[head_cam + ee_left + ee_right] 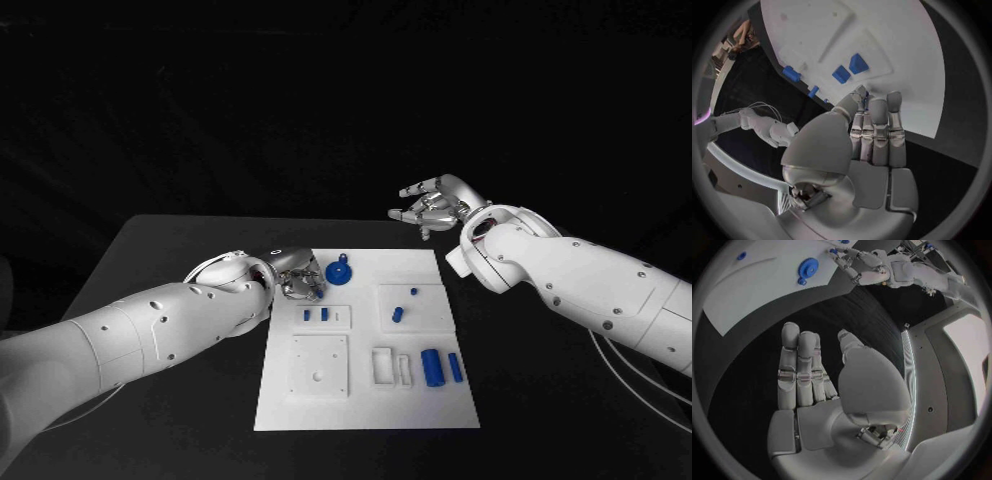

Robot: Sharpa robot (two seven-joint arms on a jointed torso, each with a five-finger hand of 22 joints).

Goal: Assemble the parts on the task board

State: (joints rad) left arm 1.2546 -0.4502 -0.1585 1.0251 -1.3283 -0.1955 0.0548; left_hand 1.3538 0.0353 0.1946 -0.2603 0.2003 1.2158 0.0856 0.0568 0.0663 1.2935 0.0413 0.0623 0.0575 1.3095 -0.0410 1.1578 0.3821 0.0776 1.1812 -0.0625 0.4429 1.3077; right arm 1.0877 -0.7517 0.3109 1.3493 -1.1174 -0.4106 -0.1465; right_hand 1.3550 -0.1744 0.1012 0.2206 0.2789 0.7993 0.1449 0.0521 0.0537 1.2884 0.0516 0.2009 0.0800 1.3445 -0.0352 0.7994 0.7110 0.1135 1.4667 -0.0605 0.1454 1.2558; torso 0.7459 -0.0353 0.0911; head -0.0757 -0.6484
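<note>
The white task board [368, 400] lies mid-table. My left hand [299, 281] hovers at its far left edge, next to a round blue wheel [339, 272]. Thumb and a finger pinch a small blue part [865, 93]; the other fingers [879, 125] are straight. The right wrist view shows that left hand [857, 262] with the blue bit [833, 250] at its fingertips, near the wheel [807, 266]. My right hand [433, 208] is raised beyond the board's far right corner, holding nothing, its fingers [801, 365] extended.
Two small blue blocks [316, 314] sit in a left recess, a peg [397, 314] and a stud [414, 291] right of them. Near the front lie two blue cylinders [444, 367], white frames [392, 366] and a square plate [320, 365]. Black table [173, 250] surrounds the board.
</note>
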